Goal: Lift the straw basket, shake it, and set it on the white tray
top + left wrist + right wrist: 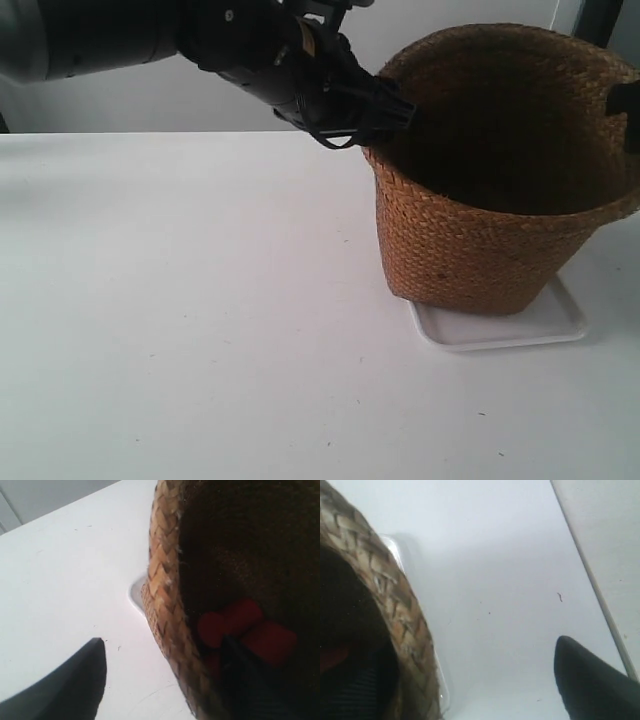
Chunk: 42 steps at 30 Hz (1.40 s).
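The straw basket (480,190) sits tilted on the white tray (505,330), covering most of it. My left gripper (162,642) is open and straddles the basket's rim (162,580): one dark finger (75,680) hangs outside, well off the wall, and the other (245,680) is inside. My right gripper (465,655) is open at the opposite rim (395,605), its outer finger (590,680) far from the weave. In the exterior view, the arm at the left (385,110) reaches the rim. The other arm barely shows at the right edge (628,105).
Red rounded objects (240,625) lie inside the basket, and a red patch (330,657) shows in the right wrist view too. A tray corner (135,592) pokes out under the basket. The white table (180,300) spreads to the exterior view's left.
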Available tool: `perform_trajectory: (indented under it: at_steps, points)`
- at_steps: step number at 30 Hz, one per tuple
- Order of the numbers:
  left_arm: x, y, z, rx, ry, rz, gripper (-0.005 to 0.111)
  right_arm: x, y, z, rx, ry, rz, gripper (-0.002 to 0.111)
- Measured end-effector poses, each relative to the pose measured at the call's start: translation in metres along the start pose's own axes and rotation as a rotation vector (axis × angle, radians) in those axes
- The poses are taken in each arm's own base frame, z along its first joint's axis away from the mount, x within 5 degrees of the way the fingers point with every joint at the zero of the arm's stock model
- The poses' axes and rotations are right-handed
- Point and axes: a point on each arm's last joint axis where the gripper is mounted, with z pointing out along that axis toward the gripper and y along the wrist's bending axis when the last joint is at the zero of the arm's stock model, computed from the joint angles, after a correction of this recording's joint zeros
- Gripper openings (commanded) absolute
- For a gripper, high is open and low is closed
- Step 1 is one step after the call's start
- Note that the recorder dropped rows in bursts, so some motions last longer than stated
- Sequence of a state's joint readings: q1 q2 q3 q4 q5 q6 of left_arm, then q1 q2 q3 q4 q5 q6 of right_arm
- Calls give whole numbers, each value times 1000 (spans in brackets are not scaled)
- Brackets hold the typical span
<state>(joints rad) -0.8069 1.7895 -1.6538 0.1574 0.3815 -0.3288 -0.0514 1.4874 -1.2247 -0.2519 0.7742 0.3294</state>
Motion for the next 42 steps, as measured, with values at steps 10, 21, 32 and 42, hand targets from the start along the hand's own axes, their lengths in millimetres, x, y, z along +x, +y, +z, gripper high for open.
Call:
perform_trajectory:
  at_steps: [10,21,32,42]
  points:
    - [-4,3,0,-17,-34,33,69,-10,3,-7,-43,-118,2,80]
    - [-20,16,-8,-42,-93,19,69,-22,7,-23,-129,-279,43,80]
    - [-28,22,-28,-109,-125,121,69,-29,7,-49,-184,-412,51,60]
    - [-34,30,-138,-187,-226,142,69,-18,-13,-155,-232,-717,84,60]
